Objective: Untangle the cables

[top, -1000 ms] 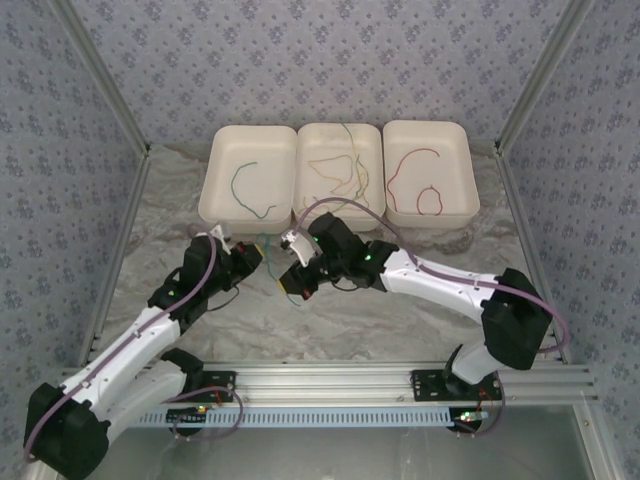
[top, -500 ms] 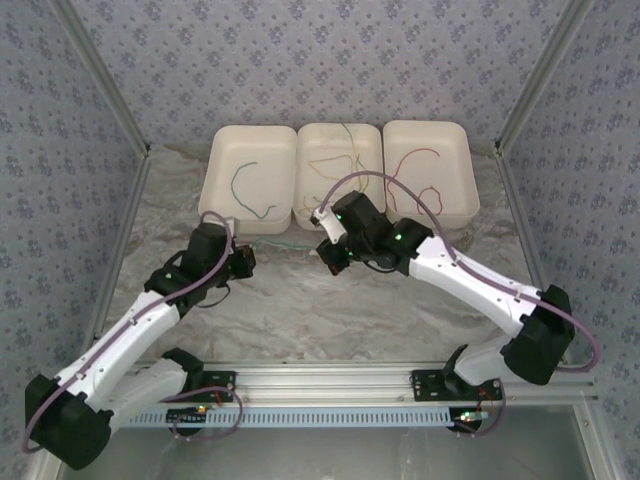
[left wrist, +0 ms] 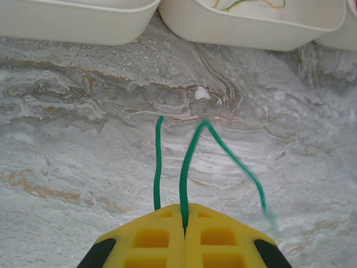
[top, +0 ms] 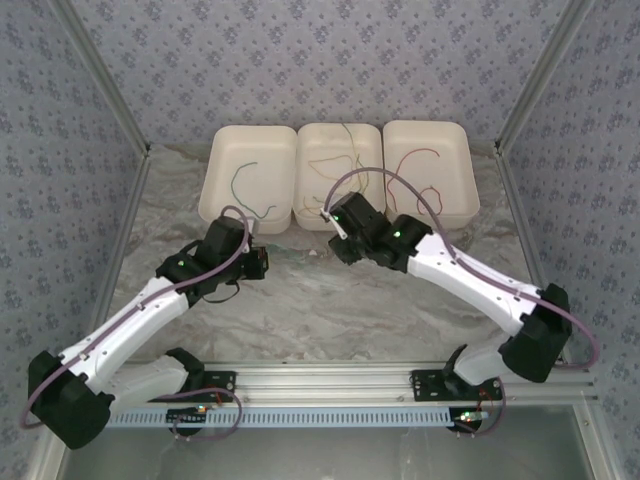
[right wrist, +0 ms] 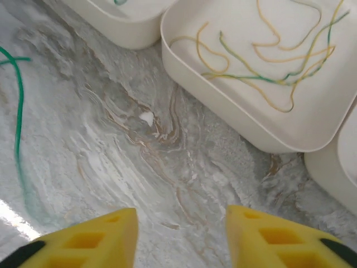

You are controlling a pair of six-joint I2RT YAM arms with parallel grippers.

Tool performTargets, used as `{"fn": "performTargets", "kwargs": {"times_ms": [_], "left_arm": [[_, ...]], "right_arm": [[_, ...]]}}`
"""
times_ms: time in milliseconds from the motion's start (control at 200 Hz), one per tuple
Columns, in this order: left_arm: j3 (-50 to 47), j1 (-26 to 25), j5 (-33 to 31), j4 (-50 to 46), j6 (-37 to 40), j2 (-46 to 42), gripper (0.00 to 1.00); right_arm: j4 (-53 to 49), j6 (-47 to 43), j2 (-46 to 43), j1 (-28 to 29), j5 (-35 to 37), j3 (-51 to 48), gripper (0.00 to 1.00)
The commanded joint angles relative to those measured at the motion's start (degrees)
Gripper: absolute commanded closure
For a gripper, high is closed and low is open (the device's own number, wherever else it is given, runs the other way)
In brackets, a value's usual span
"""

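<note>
Left wrist view: the left hand [left wrist: 184, 215] is shut tight on a green cable [left wrist: 189, 162], pinched between its yellow fingers. The cable's loose ends run up the middle of the frame across the marbled worktop [left wrist: 67, 167].

In the right wrist view the right hand [right wrist: 181, 223] stands part open with nothing between its fingers, at the bottom of the frame just below the middle tray [right wrist: 245, 134]. Yellow cables [right wrist: 268, 42] lie in that tray with a green strand [right wrist: 245, 75] crossing them.

From above, the left tray [top: 215, 190] at upper left has a green cable in it, and the right tray [top: 465, 160] has red cables [top: 410, 160].

I'd say this cable is still being worked on between the two hands. Next it wants taking in the right hand again, so the left can let go.
</note>
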Motion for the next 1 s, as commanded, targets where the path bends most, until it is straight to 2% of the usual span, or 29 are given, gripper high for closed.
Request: {"fn": "performTargets", "kwargs": {"times_ms": [0,70,125,200,255,345,510,590,685,859,999], "left_arm": [[0.9,-0.9,0.1,3.4,-8.1,-1.9,1.0],[0.2,-1.6,-0.7,5.0,-10.4,-2.7,1.0],[-0.3,-2.0,-0.7,6.5,-11.7,-3.2,1.0],[-0.9,-2.6,-0.8,8.3,-12.8,-3.8,1.0],[-1.3,-3.3,-1.6,9.3,-13.5,-4.3,1.0],[-2.7,-4.5,-2.5,12.2,-14.5,-5.4,1.0],[-5.0,-7.6,-5.2,17.2,-14.3,-5.9,1.0],[-6.4,-8.9,-5.4,20.5,-14.3,-6.2,1.0],[-7.2,-10.4,-5.9,22.3,-14.0,-6.7,1.0],[-7.9,-13.0,-6.0,22.9,-13.6,-8.1,1.0],[-8.3,-14.7,-6.2,21.5,-13.6,-7.9,1.0]], "right_arm": [[2.8,10.6,-9.6,3.3,2.0,-3.9,0.46],[5.7,19.6,-15.3,4.3,2.2,-9.0,0.43],[12.6,28.3,-20.5,4.8,0.3,-15.1,0.42],[27.7,43.2,-25.9,6.0,-3.4,-25.8,0.37],[38.2,54.8,-26.8,7.5,-3.1,-31.2,0.34],[51.1,66.1,-23.7,10.9,0.6,-35.2,0.3],[61.1,84.2,-12.7,15.6,5.1,-32.7,0.24],[65.5,90.0,-8.0,15.9,6.7,-32.0,0.24],[70.6,91.1,-4.3,14.0,7.8,-31.5,0.24],[71.4,92.1,-1.3,7.6,6.0,-30.6,0.32],[72.5,90.6,-1.0,3.7,3.2,-30.0,0.67]]}}
